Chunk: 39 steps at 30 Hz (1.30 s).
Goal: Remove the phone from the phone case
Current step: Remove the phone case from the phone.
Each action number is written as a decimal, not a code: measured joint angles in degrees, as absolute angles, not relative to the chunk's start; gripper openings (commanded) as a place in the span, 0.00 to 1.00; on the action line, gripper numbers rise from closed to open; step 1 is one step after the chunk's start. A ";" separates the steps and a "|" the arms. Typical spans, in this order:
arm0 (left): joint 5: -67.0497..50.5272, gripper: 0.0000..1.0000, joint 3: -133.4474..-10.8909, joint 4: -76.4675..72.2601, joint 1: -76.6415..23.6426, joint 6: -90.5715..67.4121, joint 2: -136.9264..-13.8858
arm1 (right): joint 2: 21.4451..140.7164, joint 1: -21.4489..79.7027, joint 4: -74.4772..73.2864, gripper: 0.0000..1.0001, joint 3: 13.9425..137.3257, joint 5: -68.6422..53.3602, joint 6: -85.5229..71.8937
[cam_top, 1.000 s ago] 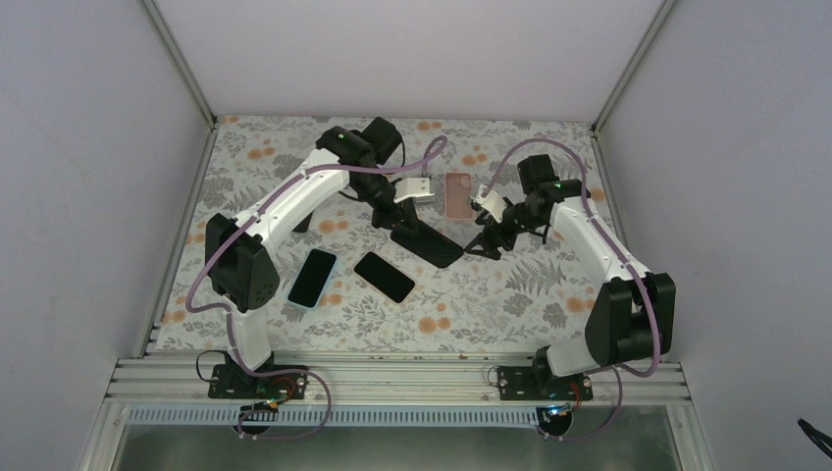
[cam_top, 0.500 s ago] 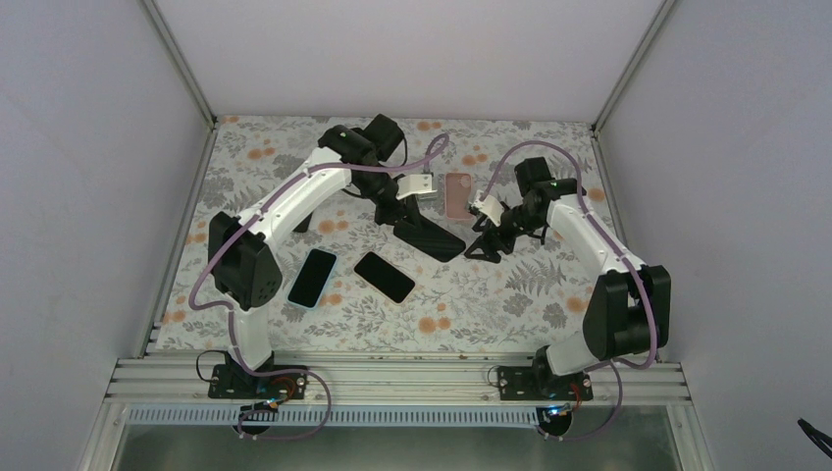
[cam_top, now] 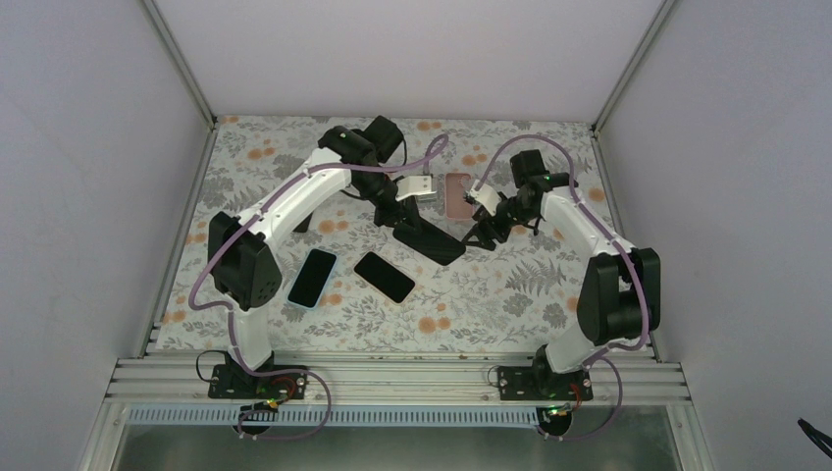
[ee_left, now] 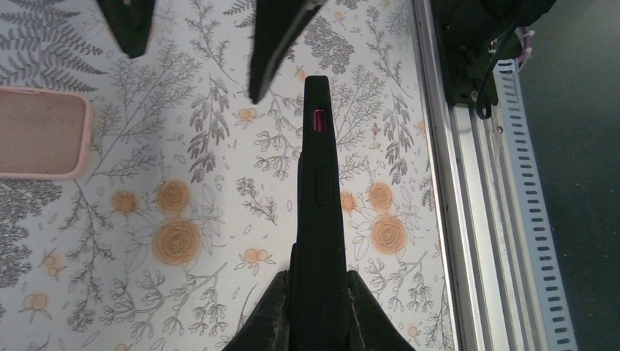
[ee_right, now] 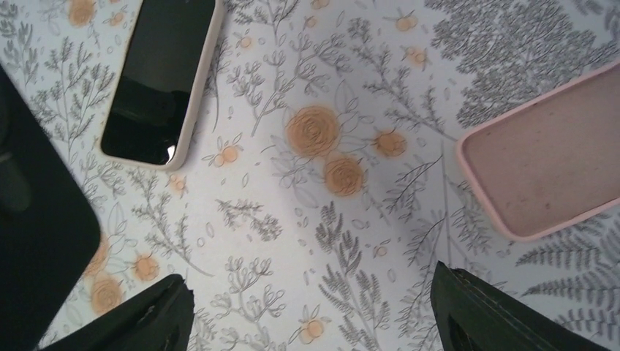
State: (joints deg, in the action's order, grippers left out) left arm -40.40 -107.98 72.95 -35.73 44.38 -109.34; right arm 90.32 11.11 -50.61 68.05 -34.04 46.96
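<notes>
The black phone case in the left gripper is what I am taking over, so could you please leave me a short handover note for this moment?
Left gripper: shut on the black cased phone, held on edge.
Right gripper: open and empty, close to the phone's free end, beside the empty pink case.
Also on the table: two more phones, lying flat.
Done: cased phone gripped.
Left: right gripper takes hold and the phone comes out of its case; it looks not yet separated.
</notes>
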 measured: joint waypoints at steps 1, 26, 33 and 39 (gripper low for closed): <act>-40.62 0.02 -107.68 72.88 -35.86 44.38 -109.30 | 91.05 11.11 -50.50 0.83 68.82 -33.93 46.78; -39.16 0.02 -106.02 71.68 -36.12 44.10 -107.11 | 86.19 13.56 -59.68 0.83 66.72 -33.87 52.90; -39.70 0.02 -106.39 71.59 -36.12 43.92 -107.13 | 86.59 13.87 -58.65 0.82 66.70 -34.39 52.47; -40.14 0.02 -106.39 71.66 -36.12 43.92 -107.13 | 88.40 13.87 -56.53 0.81 66.78 -34.22 51.33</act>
State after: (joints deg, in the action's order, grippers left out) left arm -40.14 -106.39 71.66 -36.12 43.92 -107.13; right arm 88.40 13.87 -56.53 66.78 -34.22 51.33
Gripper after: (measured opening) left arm 0.104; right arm 0.818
